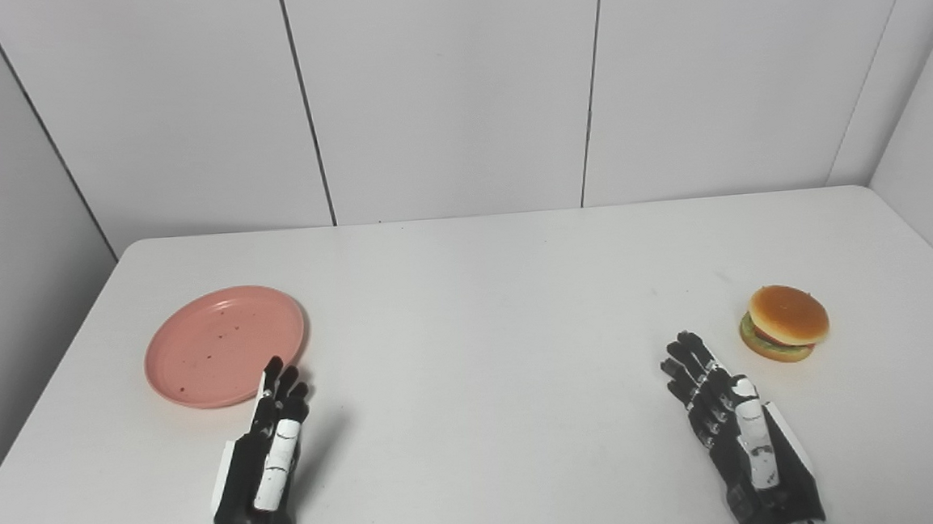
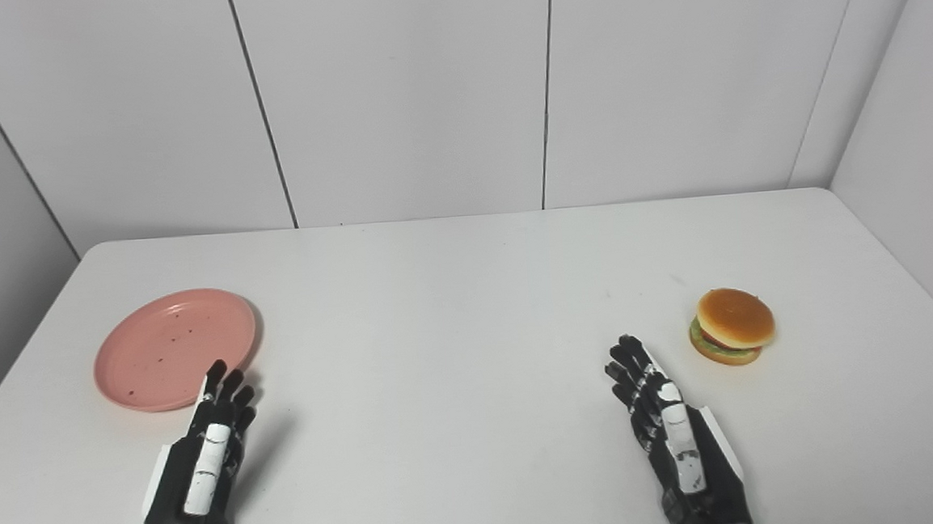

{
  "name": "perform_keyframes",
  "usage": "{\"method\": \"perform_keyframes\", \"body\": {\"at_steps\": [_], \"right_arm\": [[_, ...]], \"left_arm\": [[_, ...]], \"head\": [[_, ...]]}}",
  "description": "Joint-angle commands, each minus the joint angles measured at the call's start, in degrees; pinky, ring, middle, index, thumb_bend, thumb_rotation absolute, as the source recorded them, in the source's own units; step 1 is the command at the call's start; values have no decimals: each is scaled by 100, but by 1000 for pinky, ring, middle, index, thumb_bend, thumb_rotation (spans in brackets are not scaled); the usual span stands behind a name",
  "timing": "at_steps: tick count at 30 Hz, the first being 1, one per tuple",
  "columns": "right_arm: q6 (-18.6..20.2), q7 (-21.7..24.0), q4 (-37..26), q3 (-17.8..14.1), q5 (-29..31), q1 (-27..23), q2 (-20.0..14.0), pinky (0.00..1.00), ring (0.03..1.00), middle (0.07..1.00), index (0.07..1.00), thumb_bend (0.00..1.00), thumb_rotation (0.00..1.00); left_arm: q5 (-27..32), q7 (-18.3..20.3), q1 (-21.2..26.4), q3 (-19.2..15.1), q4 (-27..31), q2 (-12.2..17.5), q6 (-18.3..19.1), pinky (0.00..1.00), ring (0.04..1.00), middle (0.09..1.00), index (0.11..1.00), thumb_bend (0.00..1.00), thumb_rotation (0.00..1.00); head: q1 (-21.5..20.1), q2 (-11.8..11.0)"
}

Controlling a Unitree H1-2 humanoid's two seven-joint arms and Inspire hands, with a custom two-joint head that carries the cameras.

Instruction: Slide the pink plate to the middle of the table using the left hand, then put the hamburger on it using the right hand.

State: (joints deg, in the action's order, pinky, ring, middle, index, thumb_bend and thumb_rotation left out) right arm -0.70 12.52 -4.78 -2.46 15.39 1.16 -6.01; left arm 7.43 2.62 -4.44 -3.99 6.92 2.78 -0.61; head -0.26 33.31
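A pink plate (image 1: pixel 224 346) lies flat on the left side of the white table (image 1: pixel 477 310), with a few dark specks on it. My left hand (image 1: pixel 264 461) is open and empty, its fingertips (image 1: pixel 274 367) over the plate's near right rim. A hamburger (image 1: pixel 786 323) with a brown bun and green lettuce sits upright on the right side. My right hand (image 1: pixel 740 431) is open and empty, its fingertips (image 1: pixel 686 350) a short way left of and nearer than the hamburger. The same scene shows in the right eye view, with the plate (image 2: pixel 174 349) and the hamburger (image 2: pixel 734 327).
White panelled walls (image 1: pixel 456 92) close the table at the back and on both sides. The table's left edge (image 1: pixel 52 376) and right edge (image 1: pixel 931 242) run close to the side walls.
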Motion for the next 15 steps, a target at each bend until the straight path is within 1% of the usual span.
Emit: {"method": "perform_keyframes", "body": {"at_steps": [1, 7, 10, 14, 15], "right_arm": [[-191, 7, 172, -92, 9, -144, -82, 998, 950, 953, 949, 844, 997], [-196, 8, 180, -87, -5, -141, -85, 997, 950, 951, 951, 849, 996], [-210, 6, 212, -95, -18, -149, -99, 998, 949, 953, 953, 845, 1000], [-287, 45, 309, -119, 0, -168, -137, 997, 947, 953, 954, 845, 1000], [-319, 75, 356, -132, 25, -173, -152, 997, 947, 954, 955, 845, 1000]], "left_arm": [[28, 46, 97, 6, 31, 23, -130, 1000, 977, 998, 1000, 803, 782], [0, 49, 100, 12, -1, 27, -160, 999, 975, 996, 1000, 799, 778], [10, 52, 112, 19, -37, 12, -163, 1000, 977, 997, 1000, 804, 780], [-66, 49, 126, 72, -95, -2, -204, 1000, 978, 1000, 1000, 814, 791], [-82, 50, 127, 91, -119, -15, -235, 1000, 979, 1000, 1000, 814, 793]], "head": [[4, 0], [17, -16], [86, -49], [202, -134], [289, -205]]}}
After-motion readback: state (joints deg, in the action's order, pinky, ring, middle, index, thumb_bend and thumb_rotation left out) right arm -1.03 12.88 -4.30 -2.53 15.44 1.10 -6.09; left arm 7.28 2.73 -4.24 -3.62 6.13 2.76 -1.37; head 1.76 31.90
